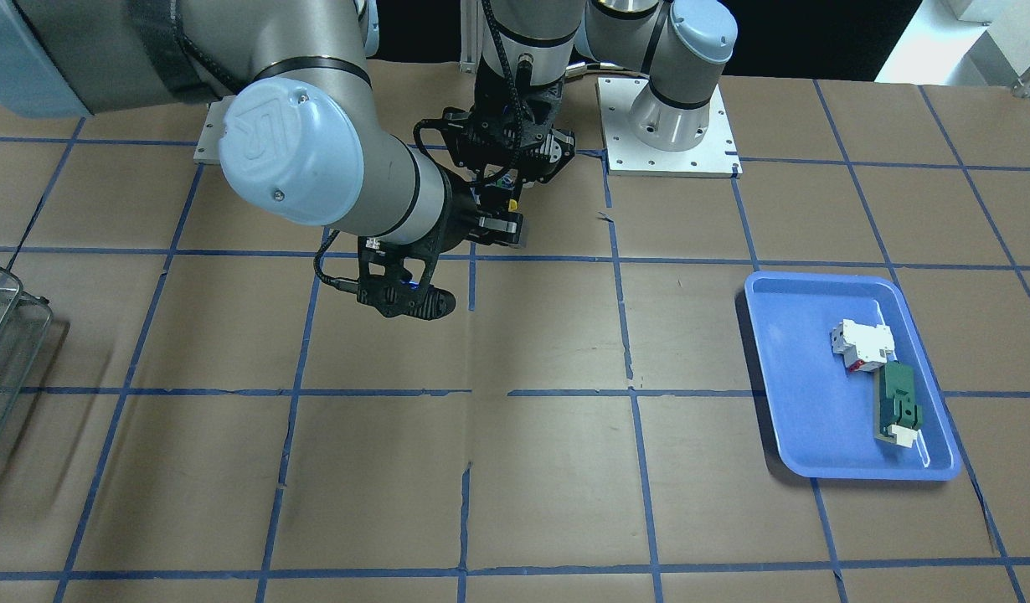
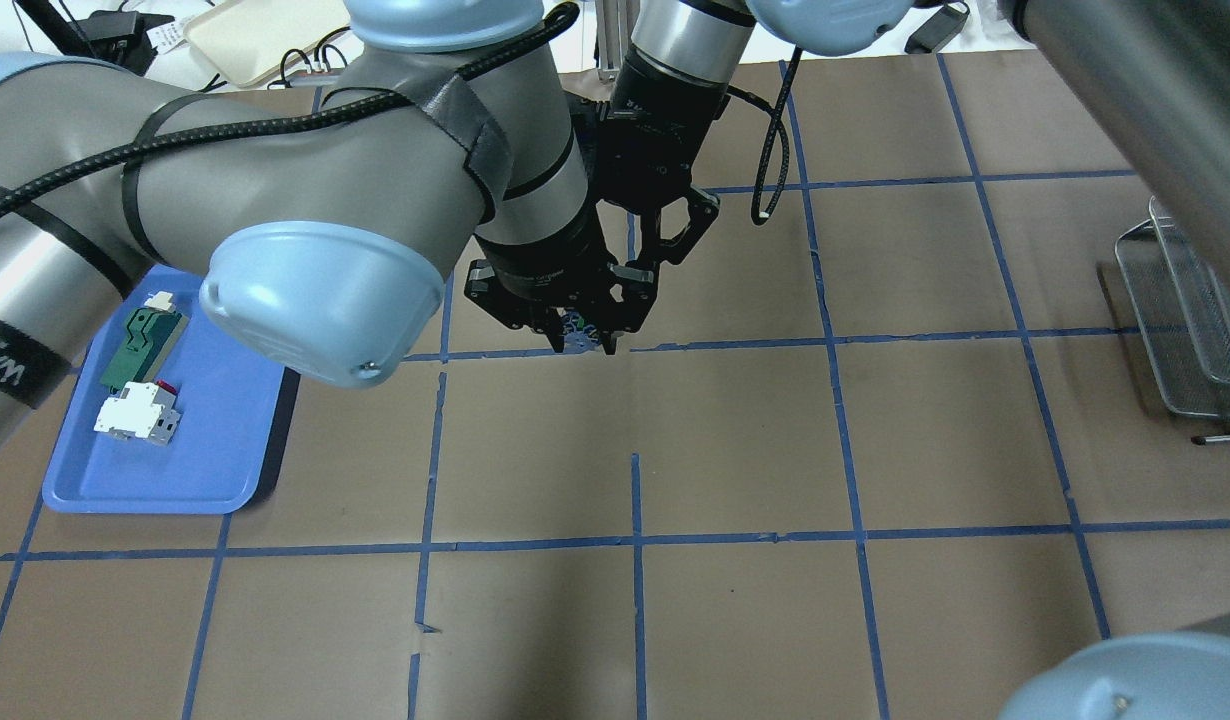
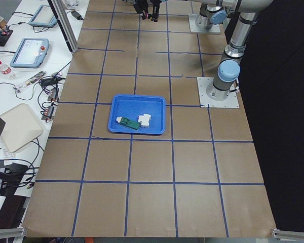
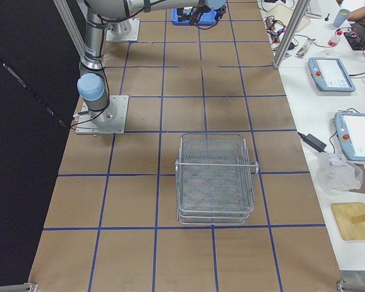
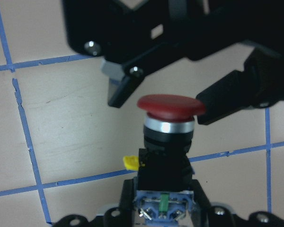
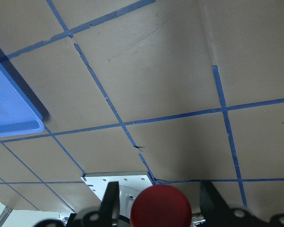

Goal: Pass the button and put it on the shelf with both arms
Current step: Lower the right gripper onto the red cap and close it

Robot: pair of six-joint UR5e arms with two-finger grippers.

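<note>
The button (image 5: 168, 132) hangs over the table centre, red cap pointing away from my left wrist camera. My left gripper (image 5: 163, 208) is shut on its black and blue base, which shows from overhead as blue bits (image 2: 575, 325). My right gripper (image 6: 160, 196) stands open. Its fingers (image 5: 125, 92) flank the red cap (image 6: 161, 208), with small gaps on both sides in the right wrist view. The wire-mesh shelf (image 4: 216, 176) stands far off on the robot's right (image 2: 1185, 330).
A blue tray (image 2: 155, 495) on the robot's left holds a white block (image 2: 135, 415) and a green-and-white part (image 2: 140, 340). Brown paper with blue tape lines covers the table. Tablets and cables lie on the operators' side table (image 4: 331, 73).
</note>
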